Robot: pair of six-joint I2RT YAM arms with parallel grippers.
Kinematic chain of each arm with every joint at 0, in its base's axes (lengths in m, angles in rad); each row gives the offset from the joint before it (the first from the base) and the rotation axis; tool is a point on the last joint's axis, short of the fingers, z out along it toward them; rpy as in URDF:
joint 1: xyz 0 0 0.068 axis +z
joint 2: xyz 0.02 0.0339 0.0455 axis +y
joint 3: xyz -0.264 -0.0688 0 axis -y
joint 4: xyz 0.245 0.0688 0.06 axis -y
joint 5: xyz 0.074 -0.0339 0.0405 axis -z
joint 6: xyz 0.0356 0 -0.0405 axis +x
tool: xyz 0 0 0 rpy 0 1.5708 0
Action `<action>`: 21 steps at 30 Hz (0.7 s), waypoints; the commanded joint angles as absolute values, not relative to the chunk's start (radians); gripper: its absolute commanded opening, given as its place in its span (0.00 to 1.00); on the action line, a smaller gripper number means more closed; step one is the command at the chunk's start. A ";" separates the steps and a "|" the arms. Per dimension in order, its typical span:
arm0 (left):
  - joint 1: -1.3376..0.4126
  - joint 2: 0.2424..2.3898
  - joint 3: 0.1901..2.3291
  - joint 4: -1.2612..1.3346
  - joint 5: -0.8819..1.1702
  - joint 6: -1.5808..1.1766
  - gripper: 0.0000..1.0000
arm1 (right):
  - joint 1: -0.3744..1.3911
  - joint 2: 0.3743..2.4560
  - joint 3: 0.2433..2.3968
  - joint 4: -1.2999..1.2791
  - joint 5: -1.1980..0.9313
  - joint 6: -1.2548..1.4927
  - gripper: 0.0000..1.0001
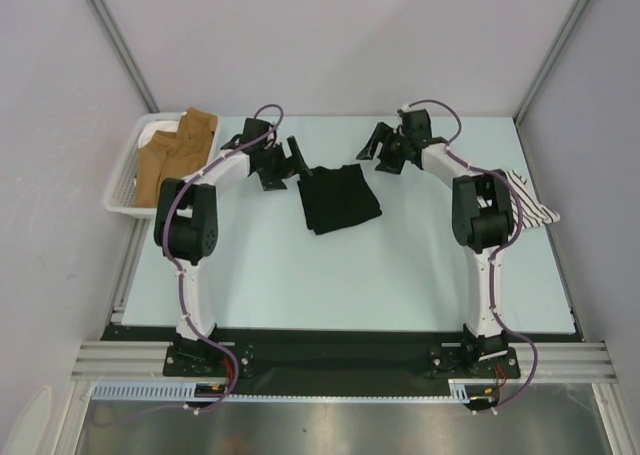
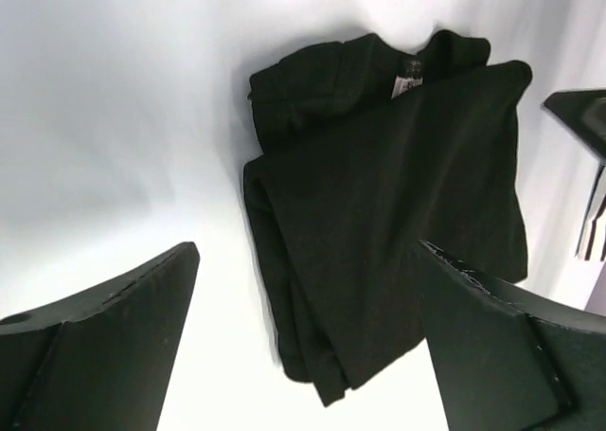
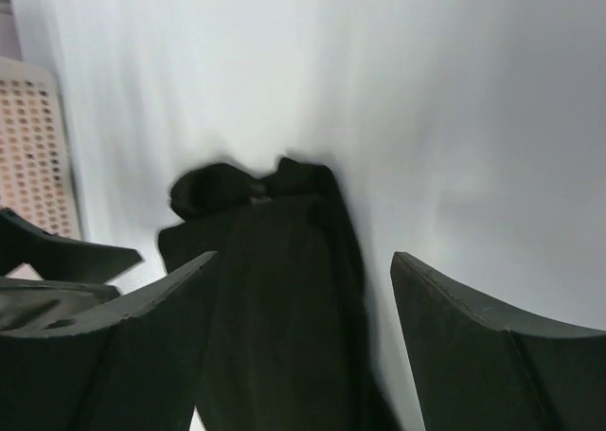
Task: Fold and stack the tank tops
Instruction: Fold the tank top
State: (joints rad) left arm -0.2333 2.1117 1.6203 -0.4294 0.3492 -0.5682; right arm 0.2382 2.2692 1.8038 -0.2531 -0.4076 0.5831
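Though soft, black tank top a folded rectangle btwn L claw & R claw, both agape.

Bright even light, faint soft shadows, wrist views overexposed, right one blurred

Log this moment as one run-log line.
black tank top: folded, mid-table | striped tank top: loose, right table edge | left gripper: open, empty | right gripper: open, empty
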 commanded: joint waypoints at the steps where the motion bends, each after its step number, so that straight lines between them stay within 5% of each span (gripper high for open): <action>1: -0.233 1.964 1.540 -0.303 0.347 -0.571 0.99 | 0.236 2.145 1.671 -0.124 -0.413 0.522 0.77; 5: -0.279 1.872 1.415 -0.284 0.321 -0.560 0.98 | 0.232 2.008 1.513 -0.143 -0.410 0.466 0.62; 9: -0.311 1.844 1.387 -0.213 0.325 -0.561 0.96 | 0.227 1.924 1.364 -0.037 -0.454 0.472 0.73; 11: -0.314 1.896 1.463 -0.242 0.321 -0.540 0.96 | 0.227 1.945 1.382 -0.054 -0.501 0.459 0.79; 21: -0.310 2.060 1.634 -0.342 0.212 -0.489 0.82 | 0.227 2.192 1.641 -0.041 -0.515 0.462 0.71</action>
